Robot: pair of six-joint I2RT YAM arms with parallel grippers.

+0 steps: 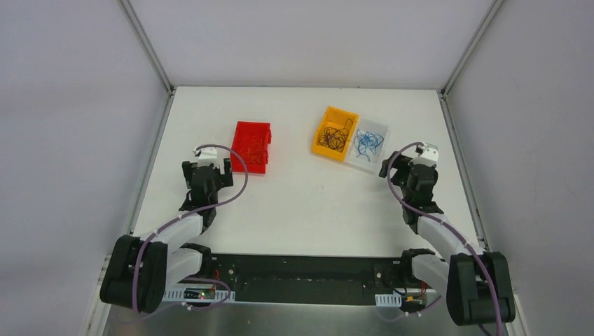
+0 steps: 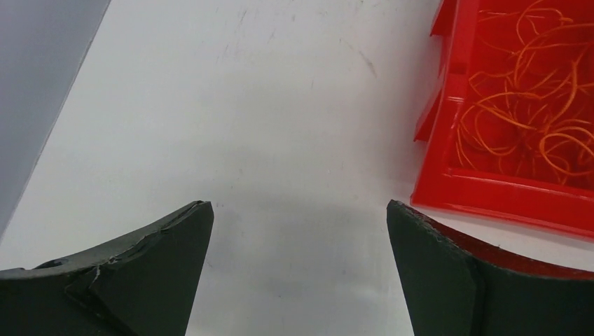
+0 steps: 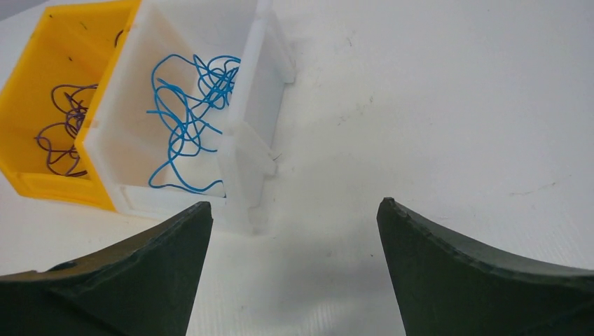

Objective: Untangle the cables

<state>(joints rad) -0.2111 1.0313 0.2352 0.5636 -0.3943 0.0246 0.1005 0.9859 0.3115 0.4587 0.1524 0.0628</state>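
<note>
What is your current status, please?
Left gripper open, right gripper open. Cables sorted by colour in red bin, yellow bin, white bin. Nothing obstructing.

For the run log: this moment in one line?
left gripper open; right gripper open; orange cables in red bin; black cables in yellow bin; blue cables in white bin

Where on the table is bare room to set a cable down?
Widest: the table middle, nearer than the red bin and yellow bin, between left arm and right arm. Also the far strip behind the bins. Crowded: the white bin touches the yellow one.
</note>
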